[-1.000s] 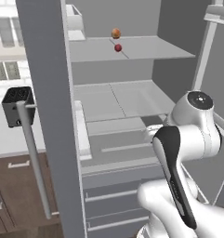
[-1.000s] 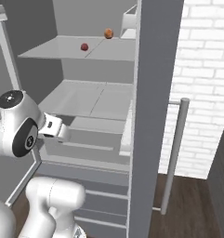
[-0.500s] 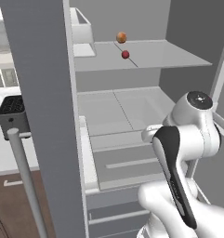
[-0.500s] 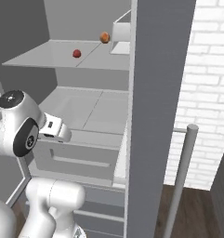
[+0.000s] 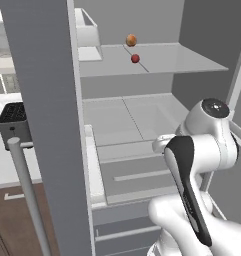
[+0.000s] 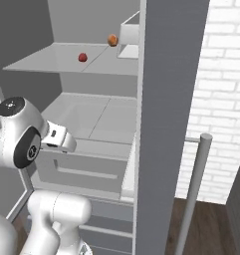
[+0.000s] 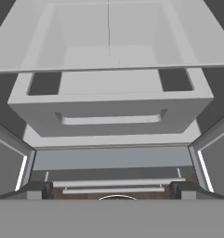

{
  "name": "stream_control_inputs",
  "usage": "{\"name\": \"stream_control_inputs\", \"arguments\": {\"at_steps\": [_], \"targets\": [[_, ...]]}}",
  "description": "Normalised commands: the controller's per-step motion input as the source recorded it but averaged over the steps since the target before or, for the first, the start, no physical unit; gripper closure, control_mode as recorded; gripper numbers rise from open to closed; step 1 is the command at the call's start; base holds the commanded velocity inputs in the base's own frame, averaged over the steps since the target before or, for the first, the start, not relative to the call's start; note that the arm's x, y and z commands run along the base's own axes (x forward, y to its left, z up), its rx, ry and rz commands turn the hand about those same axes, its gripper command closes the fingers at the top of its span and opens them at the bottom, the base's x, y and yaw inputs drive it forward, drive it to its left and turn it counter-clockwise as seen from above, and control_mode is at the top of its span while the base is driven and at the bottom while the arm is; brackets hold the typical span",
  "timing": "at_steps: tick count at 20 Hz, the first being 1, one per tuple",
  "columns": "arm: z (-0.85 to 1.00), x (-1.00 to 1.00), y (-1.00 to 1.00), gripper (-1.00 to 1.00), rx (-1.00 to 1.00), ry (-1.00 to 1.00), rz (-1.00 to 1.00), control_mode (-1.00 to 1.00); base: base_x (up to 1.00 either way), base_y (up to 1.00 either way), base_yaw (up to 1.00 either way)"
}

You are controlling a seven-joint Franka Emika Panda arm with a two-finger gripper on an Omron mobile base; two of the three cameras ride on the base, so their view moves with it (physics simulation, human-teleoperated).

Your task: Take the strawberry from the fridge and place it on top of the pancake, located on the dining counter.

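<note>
White brick wall [image 6: 218, 89] flanks the open fridge [image 5: 47, 100], whose grey door edges stand nearest with their long bar handles. Beyond the robot's folded arm, the gripper [image 6: 59, 139] points at the pale drawers [image 7: 108, 109] low inside the fridge, and its jaws are open. Farther back on the upper glass shelf [image 5: 182, 57] sits the strawberry [image 5: 135, 58], with an orange fruit [image 5: 131, 40] just behind it, well above the gripper.
</note>
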Motion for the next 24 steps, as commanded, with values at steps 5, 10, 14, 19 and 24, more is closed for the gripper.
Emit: {"name": "stream_control_inputs", "arguments": {"at_steps": [5,10,14,19,24], "targets": [[0.24,0.33,0.22,-1.0,-0.02,-0.26,0.06,-1.0,0.0,0.0,0.0],[0.8,0.18,0.12,-1.0,-0.04,-0.36,0.08,-1.0,0.0,0.0,0.0],[0.98,0.02,-0.09,-1.0,0.0,-0.31,0.04,-1.0,0.0,0.0,0.0],[0.95,0.0,0.0,-1.0,0.0,-0.16,-0.01,-1.0,0.0,0.0,0.0],[0.92,0.06,0.0,-1.0,0.0,-0.13,-0.01,-1.0,0.0,0.0,0.0]]}}
